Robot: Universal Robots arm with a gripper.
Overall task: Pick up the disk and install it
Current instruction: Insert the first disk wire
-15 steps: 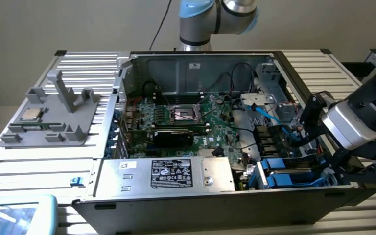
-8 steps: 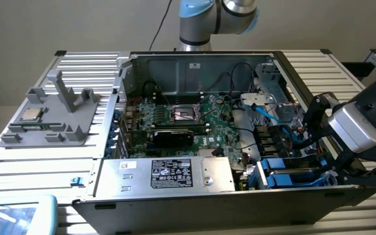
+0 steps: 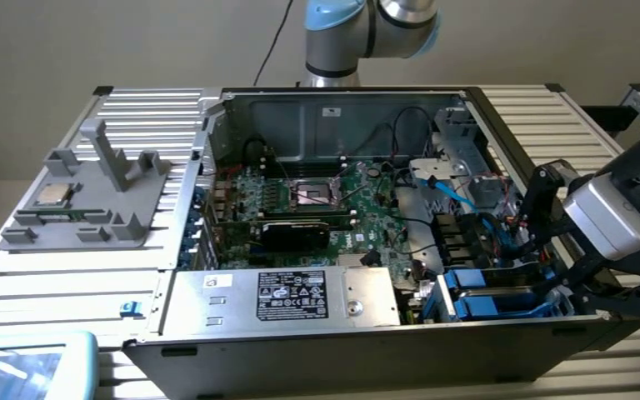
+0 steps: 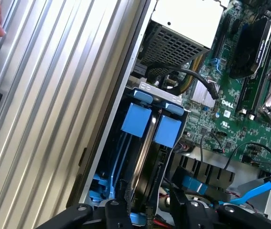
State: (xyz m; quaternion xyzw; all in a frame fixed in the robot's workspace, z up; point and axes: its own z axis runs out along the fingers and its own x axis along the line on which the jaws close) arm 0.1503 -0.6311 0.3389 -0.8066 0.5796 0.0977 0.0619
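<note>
Two carriers: blue-framed, side by side in the drive bay [image 4: 125, 157] beside the motherboard [image 4: 249, 119].
Disk [image 4: 136, 119]: seated in that bay, nearer the case wall.
Writing: white "DELL" on the motherboard.
Gripper [image 4: 149, 212]: over the bay, fingers spread, grasping nothing.

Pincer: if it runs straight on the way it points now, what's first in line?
Probably the blue-framed disk standing in the drive bay: the open pincer points straight into it. Depth is unclear, so I can't tell how near it is.
</note>
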